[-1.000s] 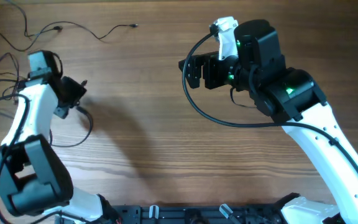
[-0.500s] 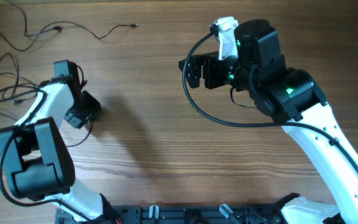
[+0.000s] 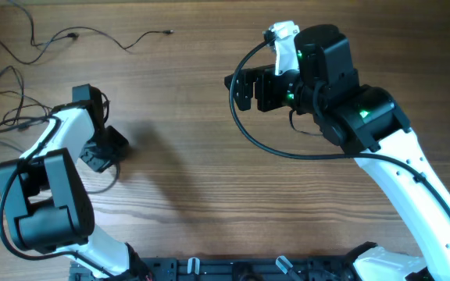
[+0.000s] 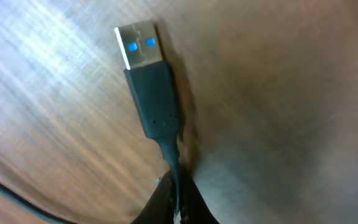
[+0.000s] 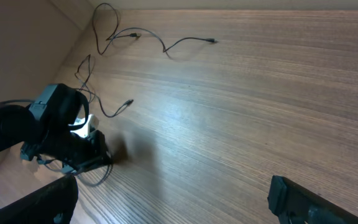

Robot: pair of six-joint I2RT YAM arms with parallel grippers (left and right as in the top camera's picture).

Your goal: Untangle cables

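Thin black cables lie at the table's left: one long strand (image 3: 92, 31) along the far edge and a loose tangle (image 3: 10, 117) beside my left arm. My left gripper (image 3: 106, 150) is low over the wood, shut on one cable just behind its plug. The left wrist view shows that black USB plug (image 4: 149, 93), with a silver tip, sticking out past the closed fingertips (image 4: 166, 208). My right gripper (image 3: 239, 90) hangs open over the table's middle, far from the cables and holding nothing. In the right wrist view its fingers (image 5: 303, 202) frame bare wood.
The right arm's thick black hose (image 3: 264, 144) loops over the middle of the table. The wooden tabletop (image 3: 194, 179) stretches between the two arms. The left table edge (image 5: 61, 56) runs close behind the cables.
My left arm swung right and toward the front edge, and its gripper went from open to shut on the cable behind the USB plug. The right arm has not moved.
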